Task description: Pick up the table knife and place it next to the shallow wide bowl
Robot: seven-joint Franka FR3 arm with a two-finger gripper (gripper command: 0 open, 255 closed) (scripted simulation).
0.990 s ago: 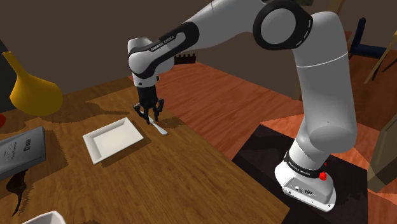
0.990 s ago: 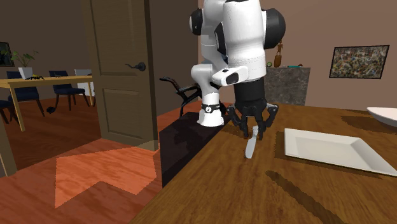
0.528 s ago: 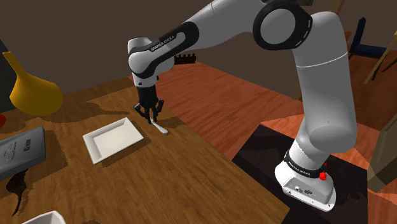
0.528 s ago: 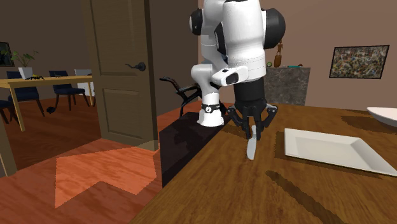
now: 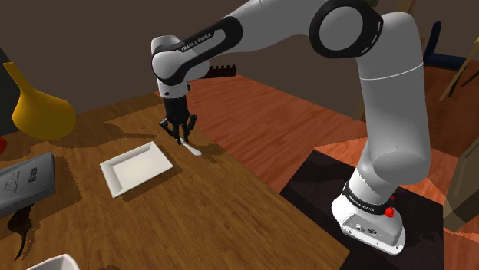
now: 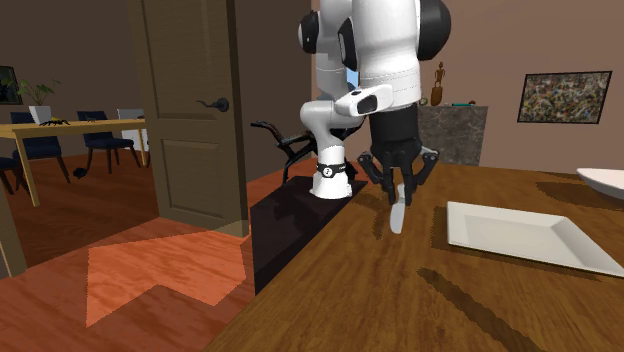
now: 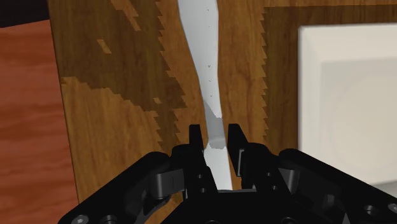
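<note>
The pale grey table knife (image 7: 205, 63) is clasped at its handle end between the two black fingers of my gripper (image 7: 216, 133). In the shoulder view the gripper (image 5: 181, 136) hangs just above the wooden table (image 5: 230, 207), and the knife (image 5: 193, 149) slants down from it. In the second exterior view the knife (image 6: 398, 214) points blade-down, just off the wood, under the gripper (image 6: 402, 192). A white, square, shallow dish (image 5: 137, 167) (image 6: 520, 236) (image 7: 350, 95) lies close beside the gripper. The rim of another white bowl (image 5: 47, 263) (image 6: 603, 180) sits farther along the table.
A yellow vase (image 5: 37, 107), a grey flat box (image 5: 23, 182) and a small dark figure (image 5: 18, 227) stand at the shoulder view's left. The table edge runs close to the knife, with red-brown floor (image 5: 292, 123) beyond. A brown door (image 6: 190, 110) and my black stand (image 5: 330, 192) are nearby.
The fingers have closed on the knife's handle. The hand has then risen a little, lifting the knife off the table.
</note>
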